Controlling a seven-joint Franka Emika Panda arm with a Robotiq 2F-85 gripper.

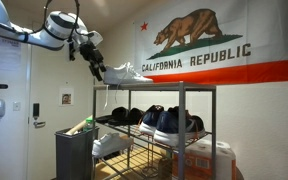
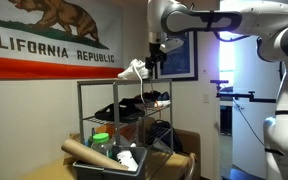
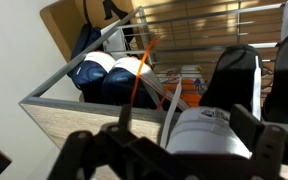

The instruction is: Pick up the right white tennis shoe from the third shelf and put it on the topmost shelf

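Right white tennis shoe [image 1: 124, 72]: one, on topmost shelf [image 1: 189, 87].

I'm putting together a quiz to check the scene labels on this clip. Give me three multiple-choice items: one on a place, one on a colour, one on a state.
1. Where is the white tennis shoe nearest the gripper?
A. on the topmost shelf
B. on the floor
C. in a bin

2. What colour are the white-soled sneakers under the topmost shelf?
A. red
B. dark navy
C. yellow

3. How do the gripper's jaws stand?
A. shut on a lace
B. shut, empty
C. open

Answers: A, the shoe rests on the rack's top tier; B, their uppers are dark navy; C, the jaws stand wide apart at the shoe.
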